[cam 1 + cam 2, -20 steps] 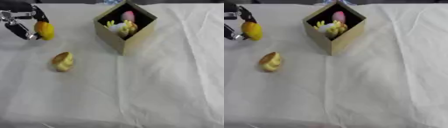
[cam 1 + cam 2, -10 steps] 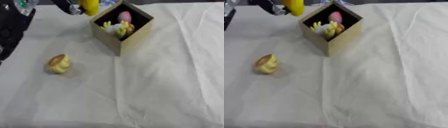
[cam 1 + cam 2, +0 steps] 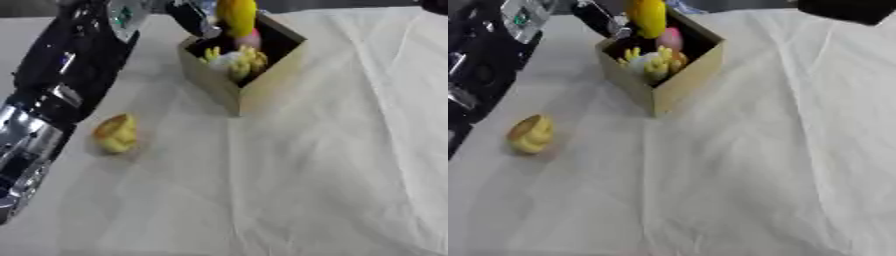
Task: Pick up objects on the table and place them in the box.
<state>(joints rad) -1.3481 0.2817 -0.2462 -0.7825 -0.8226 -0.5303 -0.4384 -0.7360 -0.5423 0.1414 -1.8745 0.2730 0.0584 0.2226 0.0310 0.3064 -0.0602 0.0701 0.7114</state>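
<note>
My left arm reaches in from the left across the table. Its hand (image 3: 191, 15) is shut on a yellow object (image 3: 236, 15) and holds it over the far corner of the open cardboard box (image 3: 262, 82). Inside the box lie a pink object (image 3: 670, 37) and a yellow-and-white object (image 3: 234, 61). A yellow-brown rounded object (image 3: 115, 133) lies on the white cloth to the left of the box, below my forearm. Part of my right hand shows at the top right in both views.
A white cloth (image 3: 332, 180) with creases covers the table. Part of my right hand sits at the far right edge in the right eye view.
My left hand has carried the yellow object rightward from the far left to above the box. The head has tilted, so the whole picture has shifted.
</note>
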